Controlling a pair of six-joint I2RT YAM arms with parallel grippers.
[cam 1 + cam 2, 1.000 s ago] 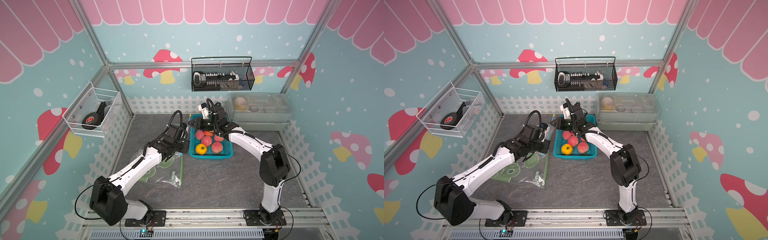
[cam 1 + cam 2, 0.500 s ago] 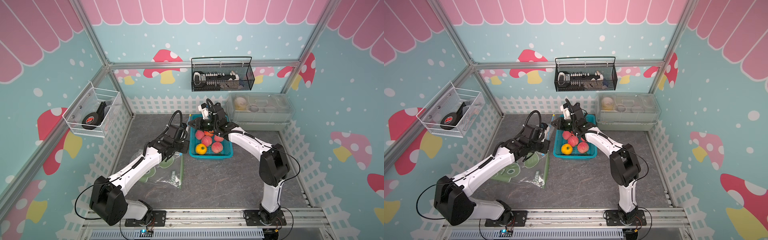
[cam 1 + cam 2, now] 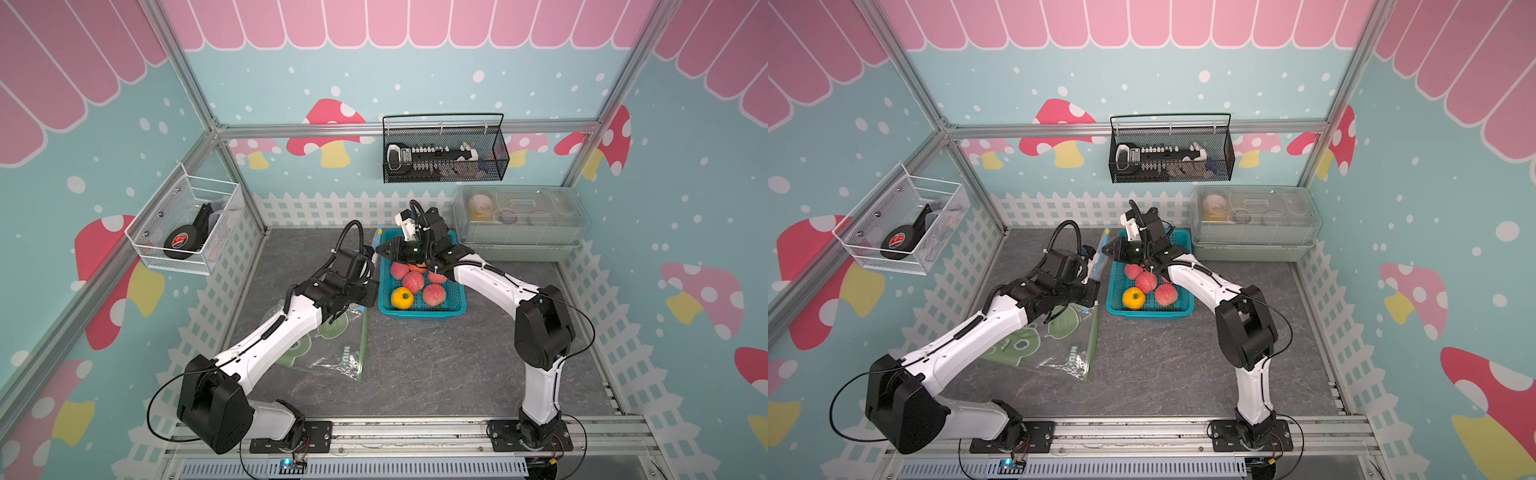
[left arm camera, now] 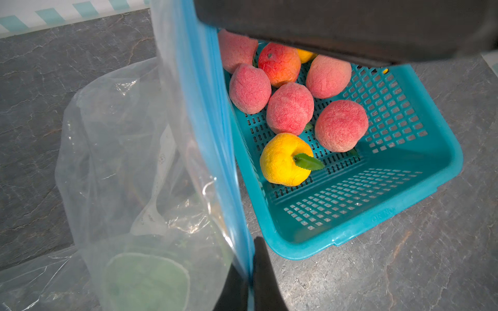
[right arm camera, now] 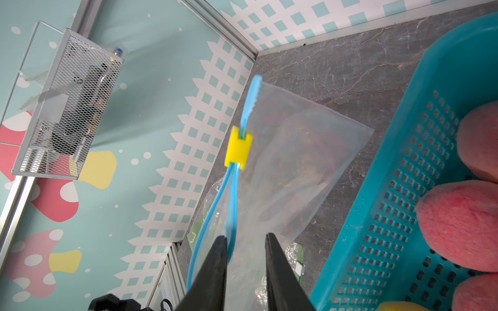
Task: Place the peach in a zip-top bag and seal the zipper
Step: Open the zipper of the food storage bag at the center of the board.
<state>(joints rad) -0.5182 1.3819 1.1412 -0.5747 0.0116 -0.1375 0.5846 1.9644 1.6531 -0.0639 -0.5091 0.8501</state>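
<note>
Several pink peaches lie in the teal basket. The clear zip-top bag lies left of the basket with its blue zipper edge lifted. My left gripper is shut on that edge. My right gripper is open at the far end of the raised mouth. One finger touches the blue strip, and clear film lies between its fingers. The yellow slider sits beyond the fingertips, with the zipper parted on the near side.
A yellow fruit and a red-orange one share the basket. A lidded clear box stands at the back right. A black wire basket hangs on the back wall. A white one hangs on the left wall.
My right gripper has shifted slightly at the bag's raised edge. The left arm and the bag stay as they were.
</note>
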